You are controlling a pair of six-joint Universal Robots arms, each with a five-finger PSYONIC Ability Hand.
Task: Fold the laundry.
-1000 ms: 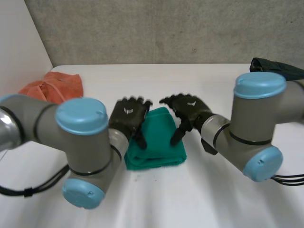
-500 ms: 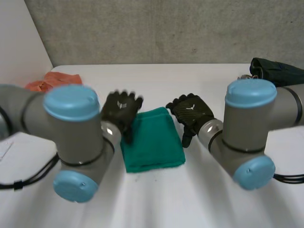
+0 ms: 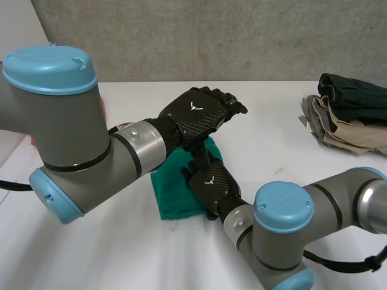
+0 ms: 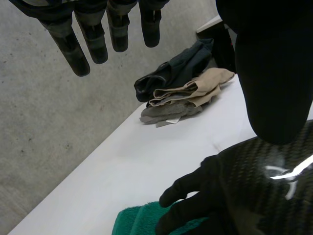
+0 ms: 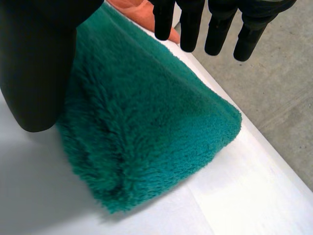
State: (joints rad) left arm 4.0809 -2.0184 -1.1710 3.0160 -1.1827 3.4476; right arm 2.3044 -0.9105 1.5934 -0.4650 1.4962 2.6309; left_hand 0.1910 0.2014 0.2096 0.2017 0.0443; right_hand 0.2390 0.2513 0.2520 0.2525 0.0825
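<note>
A folded green towel [image 3: 172, 190] lies on the white table [image 3: 284, 151] in the head view. My left hand [image 3: 198, 113] hangs above its far end, fingers straight and spread, holding nothing. My right hand [image 3: 211, 184] comes in from the near side and lies over the towel's right part. In the right wrist view the right hand [image 5: 39, 63] is open, its straight fingers above the fluffy towel [image 5: 146, 132]. In the left wrist view the left hand [image 4: 73, 44] is open, with the right hand [image 4: 244, 191] and a bit of the towel [image 4: 134, 223] beneath it.
A stack of folded clothes [image 3: 347, 112], dark, beige and grey, sits at the table's far right, also seen in the left wrist view [image 4: 181, 93]. An orange cloth [image 5: 139, 12] lies at the table's far left. A grey wall runs behind the table.
Both hands left the towel's sides. The left hand rose and swung right above the towel. The right arm dropped to the near side, its hand now over the towel.
</note>
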